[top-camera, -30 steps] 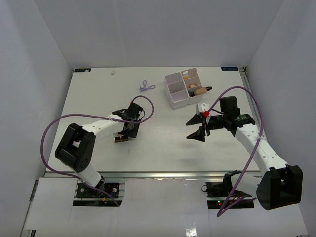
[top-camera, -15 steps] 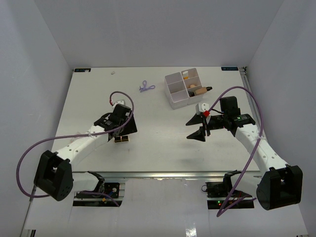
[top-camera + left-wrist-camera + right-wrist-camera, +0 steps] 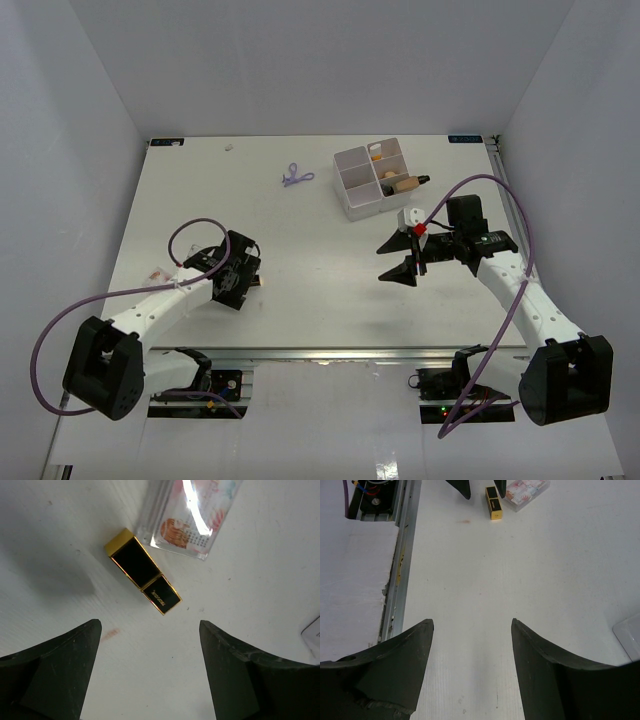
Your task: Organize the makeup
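**Left arm** [image 3: 170, 295]: reaches in from the near left corner of the surface [image 3: 320, 300]. Its jaws are spread wide and hold nothing, with only bare surface between the tips.

**Black-gold lipstick** [image 3: 142, 571]: lies flat on the surface just ahead of the left jaws, outside their gap, and nothing grips it.

**Small clear pinkish item** [image 3: 187, 517]: lies flat just beyond the lipstick, next to its gold end. Whether the two touch cannot be told.

**Lilac clip** [image 3: 296, 177]: sits alone on the far middle of the surface, well apart from both arms and left of the box.

**White four-compartment box** [image 3: 362, 210]: stands far right of centre, turned slightly askew.

**Orange white-capped tube** [image 3: 377, 152]: is in the box's far right compartment.

**Beige dark-capped bottle** [image 3: 403, 184]: lies in the near right compartment, its dark cap pointing over the right wall.

**Right arm** [image 3: 530, 305]: reaches in from the near right corner. Its jaws are parted and empty, hanging above the surface near the box's front corner and pointing left toward the lipstick.
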Available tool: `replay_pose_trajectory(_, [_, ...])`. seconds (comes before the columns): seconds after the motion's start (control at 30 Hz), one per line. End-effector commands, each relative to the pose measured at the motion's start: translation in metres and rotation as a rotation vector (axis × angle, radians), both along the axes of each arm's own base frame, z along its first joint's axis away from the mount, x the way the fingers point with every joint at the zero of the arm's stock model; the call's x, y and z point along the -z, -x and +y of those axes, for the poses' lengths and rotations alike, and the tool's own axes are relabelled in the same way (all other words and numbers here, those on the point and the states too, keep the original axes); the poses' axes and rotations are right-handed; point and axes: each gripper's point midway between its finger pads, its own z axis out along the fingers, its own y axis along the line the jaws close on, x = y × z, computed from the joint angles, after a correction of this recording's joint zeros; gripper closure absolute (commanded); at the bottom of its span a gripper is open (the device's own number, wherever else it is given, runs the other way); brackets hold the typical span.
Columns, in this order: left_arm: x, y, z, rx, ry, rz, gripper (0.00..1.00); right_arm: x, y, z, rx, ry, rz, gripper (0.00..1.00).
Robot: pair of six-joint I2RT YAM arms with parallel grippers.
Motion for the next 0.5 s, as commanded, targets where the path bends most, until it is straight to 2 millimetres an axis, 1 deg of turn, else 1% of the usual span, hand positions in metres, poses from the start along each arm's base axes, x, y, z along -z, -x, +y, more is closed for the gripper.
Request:
replay_pose_trajectory(0.0, [0.006,0.001,0.018,-0.214,0.030,-0.005,0.12,-0.007,0.007,0.001,-0.024,-0.035,-0.007,0.30])
replay_pose_trajectory(0.07, [0.013,-0.001,0.022,-0.234,0.029,0.008,0.13,-0.007,0.007,0.001,-0.024,-0.036,-0.007,0.30])
replay_pose_trajectory(0.17, [0.022,-0.004,0.024,-0.228,0.028,0.024,0.16,-0.007,0.008,0.001,-0.025,-0.036,-0.008,0.30])
replay_pose_trajectory(0.33, [0.025,-0.014,0.026,-0.218,0.022,0.018,0.23,-0.007,0.007,-0.001,-0.019,-0.038,-0.003,0.30])
replay_pose_trajectory(0.47, [0.024,-0.023,0.024,-0.203,0.026,0.012,0.26,-0.007,0.007,-0.001,-0.018,-0.037,-0.003,0.30])
